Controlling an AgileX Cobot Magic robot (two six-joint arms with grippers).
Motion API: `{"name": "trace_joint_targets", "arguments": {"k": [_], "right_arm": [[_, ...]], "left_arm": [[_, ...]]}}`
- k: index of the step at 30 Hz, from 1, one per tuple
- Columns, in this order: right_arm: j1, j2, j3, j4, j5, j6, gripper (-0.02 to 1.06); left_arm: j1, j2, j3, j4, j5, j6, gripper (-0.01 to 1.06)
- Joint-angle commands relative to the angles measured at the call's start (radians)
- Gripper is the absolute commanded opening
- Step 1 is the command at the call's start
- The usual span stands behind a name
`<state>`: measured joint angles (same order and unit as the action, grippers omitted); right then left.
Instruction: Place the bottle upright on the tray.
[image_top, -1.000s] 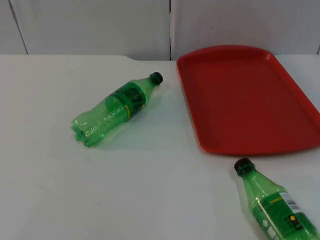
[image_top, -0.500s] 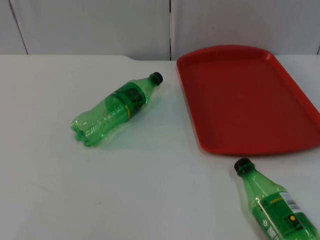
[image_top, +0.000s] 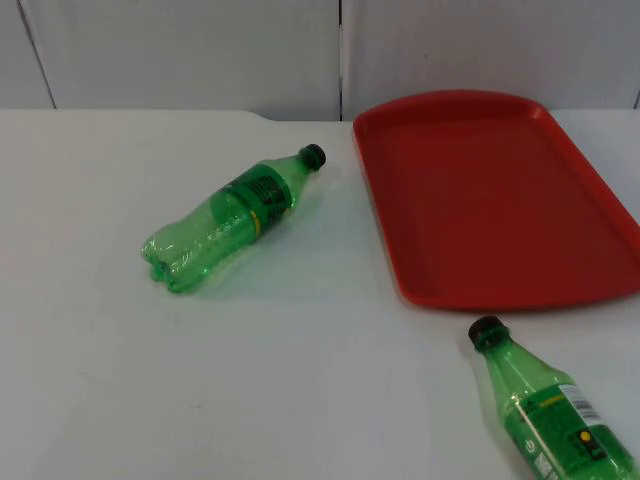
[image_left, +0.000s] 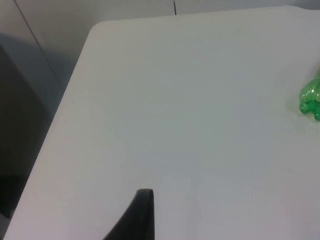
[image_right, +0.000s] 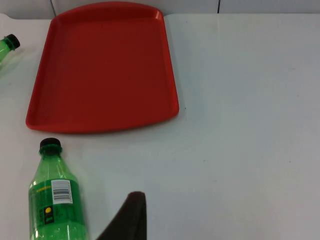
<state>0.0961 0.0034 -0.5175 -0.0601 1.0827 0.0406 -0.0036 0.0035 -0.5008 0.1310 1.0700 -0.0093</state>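
A green plastic bottle (image_top: 235, 215) with a black cap lies on its side on the white table, left of the red tray (image_top: 500, 200), cap towards the tray's far corner. A second green bottle (image_top: 545, 405) lies near the table's front right, its cap pointing at the tray's near edge. The tray holds nothing. My left gripper (image_left: 142, 217) hangs over bare table, well away from the first bottle's base (image_left: 312, 100). My right gripper (image_right: 131, 215) hangs over the table close beside the second bottle (image_right: 55, 200), with the tray (image_right: 102, 65) beyond it.
The grey partition wall (image_top: 200, 50) closes the table's far side. The table's rounded left corner and edge (image_left: 87, 45) lie beside the left gripper. Open white table surface stretches between the two bottles and right of the tray.
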Motion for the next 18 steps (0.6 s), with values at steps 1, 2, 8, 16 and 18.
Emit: {"name": "trace_joint_targets", "arguments": {"k": [1,2,8,16,18], "right_arm": [[-0.006,-0.003,0.002,0.003,-0.004,-0.003,1.05],[-0.006,-0.003,0.002,0.003,-0.004,-0.003,1.05],[-0.006,-0.003,0.002,0.003,-0.004,-0.003,1.05],[-0.006,-0.003,0.002,0.003,-0.004,-0.003,1.05],[-0.006,-0.003,0.002,0.003,-0.004,-0.003,1.05]], "left_arm": [[0.002,-0.004,0.007,-0.011,0.001,-0.015,1.05],[0.002,-0.004,0.007,-0.011,0.001,-0.015,1.05],[0.002,-0.004,0.007,-0.026,0.002,-0.019,1.05],[0.002,-0.004,0.003,-0.068,0.009,-0.019,1.05],[0.002,0.029,-0.021,-0.088,0.013,-0.019,1.05]]}}
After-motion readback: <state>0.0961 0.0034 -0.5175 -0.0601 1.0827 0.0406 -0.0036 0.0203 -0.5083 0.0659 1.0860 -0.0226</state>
